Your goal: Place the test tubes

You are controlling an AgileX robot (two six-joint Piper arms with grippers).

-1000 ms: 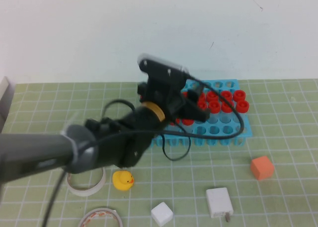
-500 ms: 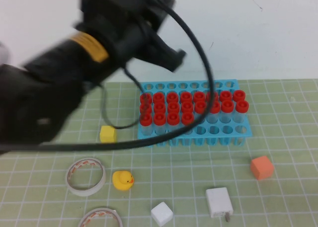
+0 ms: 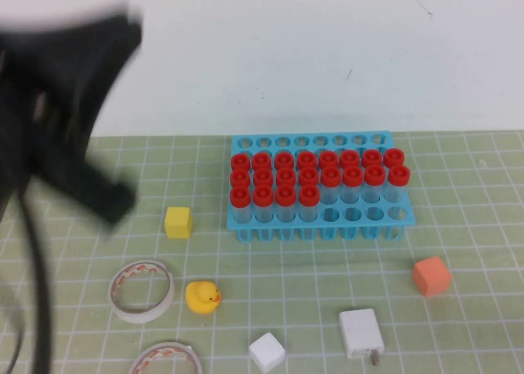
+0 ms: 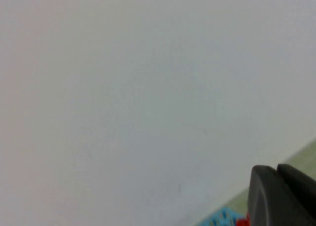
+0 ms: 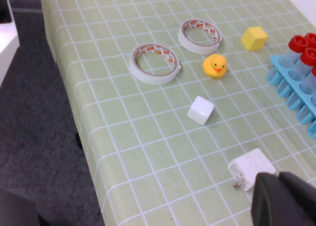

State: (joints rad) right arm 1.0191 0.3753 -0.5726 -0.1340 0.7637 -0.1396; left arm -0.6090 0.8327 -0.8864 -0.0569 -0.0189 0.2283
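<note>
A blue test tube rack [image 3: 319, 141] stands at the middle back of the table, with several red-capped tubes [image 3: 307, 177] upright in it and its back row bare. My left gripper [image 3: 113, 199] is a dark blur raised at the far left, well away from the rack. In the left wrist view its fingers [image 4: 284, 196] are shut together on nothing, facing the white wall, with a corner of the rack [image 4: 222, 220] just below. My right gripper [image 5: 287, 201] is shut and empty, held off the near side of the table, with the white charger [image 5: 251, 168] beyond its fingertips. The rack's edge [image 5: 296, 95] shows there too.
On the green grid mat lie a yellow cube [image 3: 178, 222], a rubber duck [image 3: 201, 295], two tape rolls [image 3: 142, 289] [image 3: 168, 358], a white cube [image 3: 267, 352], the white charger [image 3: 361, 333] and an orange cube [image 3: 431, 276]. The table's edge [image 5: 74, 112] drops to dark floor.
My left arm has swung up and to the left, away from the rack, and its jaws have shut empty. The rack and tubes are now fully uncovered.
</note>
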